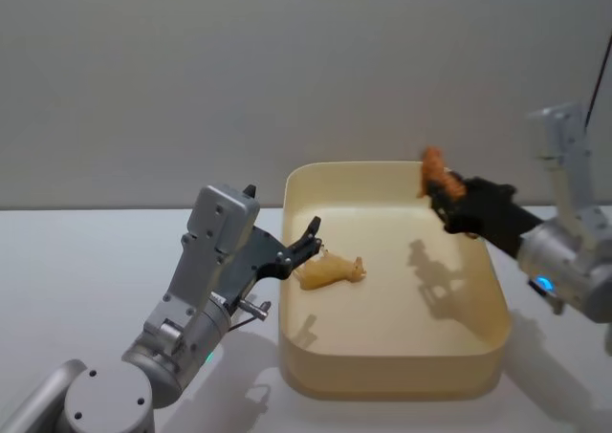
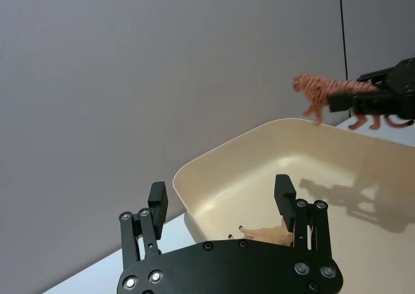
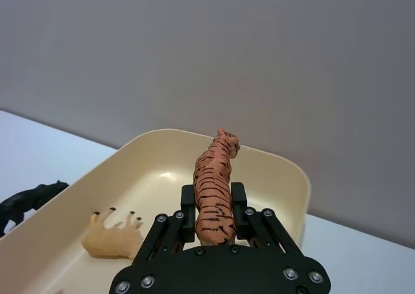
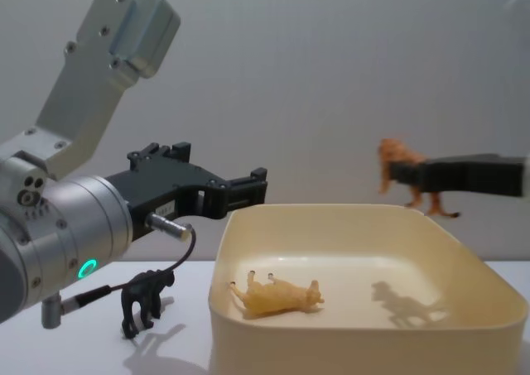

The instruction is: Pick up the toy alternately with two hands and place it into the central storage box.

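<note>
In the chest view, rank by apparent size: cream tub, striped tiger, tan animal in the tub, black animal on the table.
1. cream tub
2. tan animal and striped tiger, about alike; the right claw hides the tiger's middle
3. black animal

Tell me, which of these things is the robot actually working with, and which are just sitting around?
In the job: striped tiger toy; right gripper, jaws shut on it; open left gripper; cream tub; tan toy inside it; black toy beside it.
Just there: white table, grey wall.
</note>
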